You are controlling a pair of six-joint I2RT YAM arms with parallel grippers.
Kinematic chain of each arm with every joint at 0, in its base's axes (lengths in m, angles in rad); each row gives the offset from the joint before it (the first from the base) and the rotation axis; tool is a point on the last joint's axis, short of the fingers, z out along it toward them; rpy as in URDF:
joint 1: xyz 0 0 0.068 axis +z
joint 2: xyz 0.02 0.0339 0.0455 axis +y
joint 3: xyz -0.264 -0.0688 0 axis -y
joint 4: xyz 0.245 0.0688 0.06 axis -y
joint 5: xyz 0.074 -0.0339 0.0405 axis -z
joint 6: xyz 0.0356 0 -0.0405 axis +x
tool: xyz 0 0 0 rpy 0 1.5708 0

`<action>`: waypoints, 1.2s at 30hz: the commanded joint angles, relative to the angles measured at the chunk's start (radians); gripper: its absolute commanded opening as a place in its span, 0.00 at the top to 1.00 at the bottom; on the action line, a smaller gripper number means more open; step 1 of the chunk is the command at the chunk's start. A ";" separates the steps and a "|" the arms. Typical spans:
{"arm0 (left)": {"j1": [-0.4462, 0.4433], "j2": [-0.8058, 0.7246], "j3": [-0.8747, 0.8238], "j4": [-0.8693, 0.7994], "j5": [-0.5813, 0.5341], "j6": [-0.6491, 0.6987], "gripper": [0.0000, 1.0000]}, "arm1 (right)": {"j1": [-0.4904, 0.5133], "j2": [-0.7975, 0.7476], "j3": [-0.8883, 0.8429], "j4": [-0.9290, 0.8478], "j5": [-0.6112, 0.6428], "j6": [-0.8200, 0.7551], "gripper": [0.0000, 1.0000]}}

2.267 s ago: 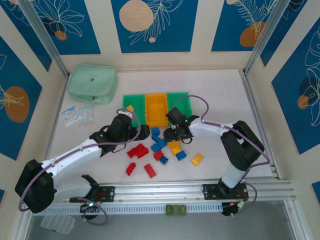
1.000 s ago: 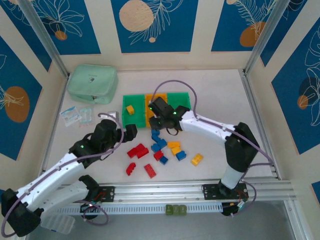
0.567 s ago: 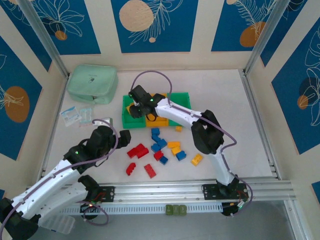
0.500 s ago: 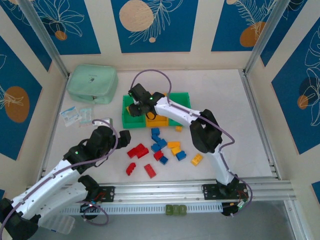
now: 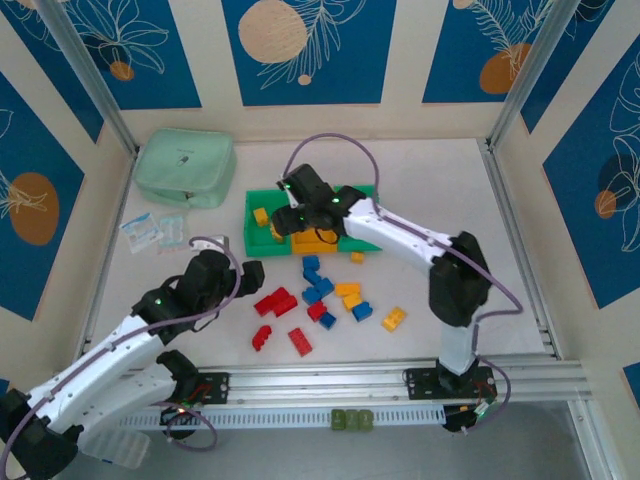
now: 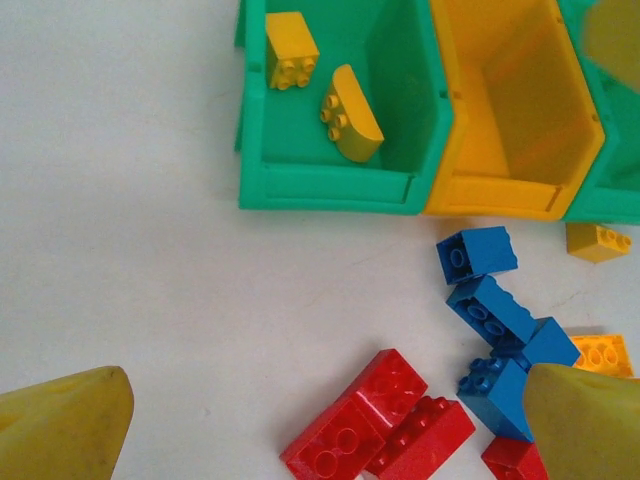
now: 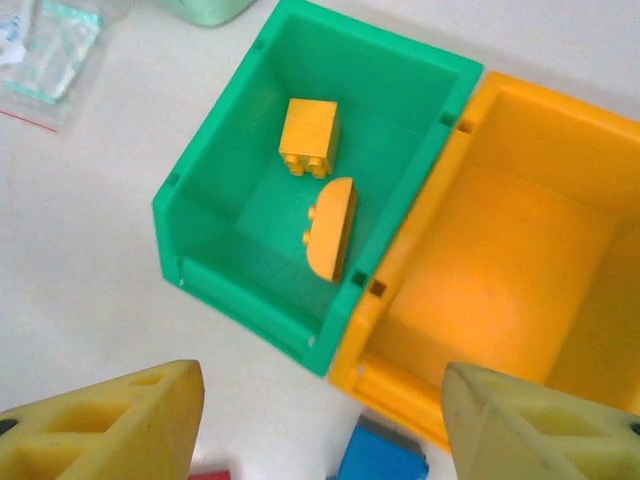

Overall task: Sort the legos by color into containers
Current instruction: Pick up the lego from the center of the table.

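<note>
Three joined bins stand at mid-table: a left green bin (image 5: pixel 256 240), an orange bin (image 5: pixel 318 240) and a right green bin (image 5: pixel 362 196). Two yellow bricks (image 7: pixel 309 136) (image 7: pixel 331 228) lie in the left green bin (image 7: pixel 240 270). My right gripper (image 5: pixel 291 222) hovers open and empty above the seam between that bin and the orange bin (image 7: pixel 520 260). Red bricks (image 5: pixel 275 301), blue bricks (image 5: pixel 318 290) and yellow bricks (image 5: pixel 348 292) lie loose in front of the bins. My left gripper (image 5: pixel 250 272) is open to their left, over bare table, holding nothing.
A pale mint zip pouch (image 5: pixel 185 167) sits at the back left, with small clear packets (image 5: pixel 152 232) in front of it. A metal rail (image 5: pixel 380 380) runs along the near edge. One yellow brick (image 5: pixel 394 319) lies apart at the right.
My right gripper swung left over the left green bin, then drew back slightly right; a second yellow brick now lies in that bin. My left arm pulled back toward its base.
</note>
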State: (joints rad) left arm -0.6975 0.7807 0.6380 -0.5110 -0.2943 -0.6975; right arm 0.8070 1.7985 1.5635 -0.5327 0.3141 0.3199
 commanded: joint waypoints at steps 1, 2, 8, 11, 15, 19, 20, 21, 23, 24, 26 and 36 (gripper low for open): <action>0.004 0.033 0.042 0.060 0.069 0.034 0.01 | -0.020 -0.114 -0.116 0.020 -0.001 0.051 0.33; 0.004 0.050 0.045 0.078 0.087 0.038 0.01 | -0.029 -0.154 -0.160 0.019 -0.001 0.072 0.32; 0.001 0.159 0.071 0.162 0.179 0.055 0.01 | -0.064 -0.321 -0.364 -0.001 0.033 0.170 0.28; -0.003 0.213 0.083 0.206 0.212 0.061 0.01 | -0.101 -0.382 -0.456 -0.018 0.043 0.244 0.26; -0.019 0.279 0.091 0.273 0.242 0.053 0.01 | -0.154 -0.446 -0.580 -0.002 0.017 0.319 0.23; -0.038 0.342 0.106 0.319 0.256 0.048 0.01 | -0.187 -0.469 -0.652 0.006 0.014 0.350 0.21; -0.042 0.357 0.111 0.329 0.256 0.045 0.01 | -0.194 -0.470 -0.666 0.011 0.024 0.351 0.20; -0.044 0.369 0.116 0.336 0.259 0.041 0.01 | -0.201 -0.468 -0.675 0.021 0.028 0.348 0.19; -0.049 0.398 0.127 0.350 0.263 0.036 0.01 | -0.226 -0.445 -0.684 0.039 0.009 0.343 0.19; -0.051 0.409 0.133 0.356 0.264 0.035 0.01 | -0.234 -0.433 -0.682 0.046 0.001 0.342 0.19; -0.056 0.430 0.146 0.362 0.264 0.033 0.01 | -0.238 -0.399 -0.676 0.068 -0.015 0.330 0.19; -0.062 0.465 0.155 0.384 0.250 0.027 0.01 | -0.226 -0.245 -0.640 0.163 0.031 0.327 0.24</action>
State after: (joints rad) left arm -0.7494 1.2411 0.7643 -0.1482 -0.0486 -0.6575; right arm 0.5751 1.5284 0.8913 -0.4068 0.3290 0.6369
